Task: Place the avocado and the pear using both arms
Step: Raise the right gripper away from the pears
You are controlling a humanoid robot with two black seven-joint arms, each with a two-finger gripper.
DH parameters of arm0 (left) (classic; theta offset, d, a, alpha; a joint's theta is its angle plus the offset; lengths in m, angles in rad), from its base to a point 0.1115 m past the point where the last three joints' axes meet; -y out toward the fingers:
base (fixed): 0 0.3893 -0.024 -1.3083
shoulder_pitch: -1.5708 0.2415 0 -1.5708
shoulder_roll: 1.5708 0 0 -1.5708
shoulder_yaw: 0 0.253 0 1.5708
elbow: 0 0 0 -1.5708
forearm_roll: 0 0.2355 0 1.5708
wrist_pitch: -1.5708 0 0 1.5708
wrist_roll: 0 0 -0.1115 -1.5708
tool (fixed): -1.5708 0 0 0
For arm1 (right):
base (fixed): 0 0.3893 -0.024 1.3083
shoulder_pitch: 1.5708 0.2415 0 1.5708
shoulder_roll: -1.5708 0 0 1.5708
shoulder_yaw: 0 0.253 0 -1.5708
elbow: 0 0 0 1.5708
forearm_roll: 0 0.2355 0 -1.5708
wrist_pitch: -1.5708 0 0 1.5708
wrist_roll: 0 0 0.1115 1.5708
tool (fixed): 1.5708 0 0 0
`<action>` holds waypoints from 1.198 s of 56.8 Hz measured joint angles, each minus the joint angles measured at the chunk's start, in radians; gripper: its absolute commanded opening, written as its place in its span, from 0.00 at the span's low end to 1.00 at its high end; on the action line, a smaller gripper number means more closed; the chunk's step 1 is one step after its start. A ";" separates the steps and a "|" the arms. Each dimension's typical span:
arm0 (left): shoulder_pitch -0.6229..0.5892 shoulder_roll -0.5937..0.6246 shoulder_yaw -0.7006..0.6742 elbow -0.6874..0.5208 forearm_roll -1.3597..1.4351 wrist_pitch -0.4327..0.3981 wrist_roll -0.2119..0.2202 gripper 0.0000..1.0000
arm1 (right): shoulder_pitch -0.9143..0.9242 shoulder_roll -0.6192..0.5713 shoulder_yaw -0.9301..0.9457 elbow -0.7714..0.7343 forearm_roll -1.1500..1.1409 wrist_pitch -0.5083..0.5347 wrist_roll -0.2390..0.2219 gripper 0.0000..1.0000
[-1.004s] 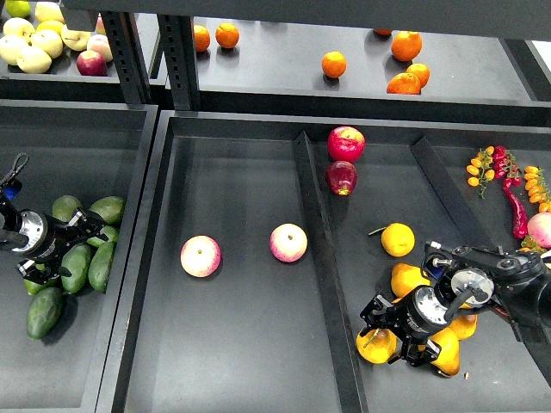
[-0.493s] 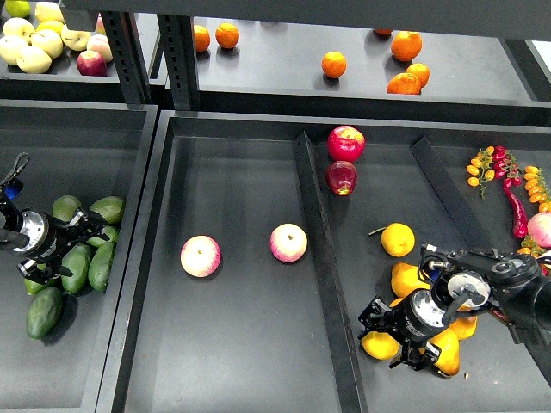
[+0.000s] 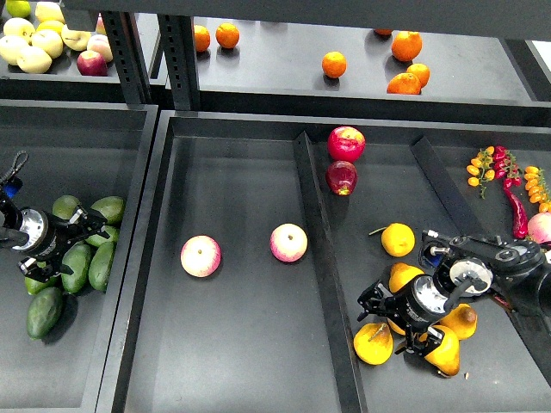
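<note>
Several green avocados lie piled in the left tray (image 3: 103, 361). My left gripper (image 3: 76, 247) is open, its fingers spread over the pile. A dark green, elongated avocado (image 3: 77, 270) lies just under its lower finger. At the lower right, the golden pear (image 3: 373, 342) with a brown streak lies on the right tray floor (image 3: 370, 198). My right gripper (image 3: 389, 323) is open just above and to the right of it, with fingers spread. I cannot tell whether a finger touches the pear.
More yellow-orange pears (image 3: 398, 239) lie around and under my right arm. Two pink-yellow apples (image 3: 201, 255) sit in the middle tray, with a raised divider (image 3: 323, 284) on its right. Red apples (image 3: 345, 143), chillies (image 3: 515, 206), and another dark avocado (image 3: 43, 311) are also in view.
My right gripper has lifted and shifted slightly back, off the streaked pear. The pear now lies tilted and uncovered. The left gripper has barely moved.
</note>
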 measured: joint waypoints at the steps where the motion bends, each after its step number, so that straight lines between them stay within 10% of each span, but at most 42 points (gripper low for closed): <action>1: 0.000 0.000 -0.008 0.000 0.000 0.000 0.000 0.99 | 0.001 -0.005 0.012 0.000 -0.001 0.000 0.000 0.99; 29: 0.027 0.015 -0.269 -0.015 -0.068 0.000 0.000 1.00 | 0.061 -0.094 0.213 -0.065 -0.091 0.000 0.000 0.99; 68: 0.206 -0.085 -0.636 -0.110 -0.173 0.000 0.000 1.00 | -0.213 -0.119 1.000 -0.107 -0.101 0.000 0.000 1.00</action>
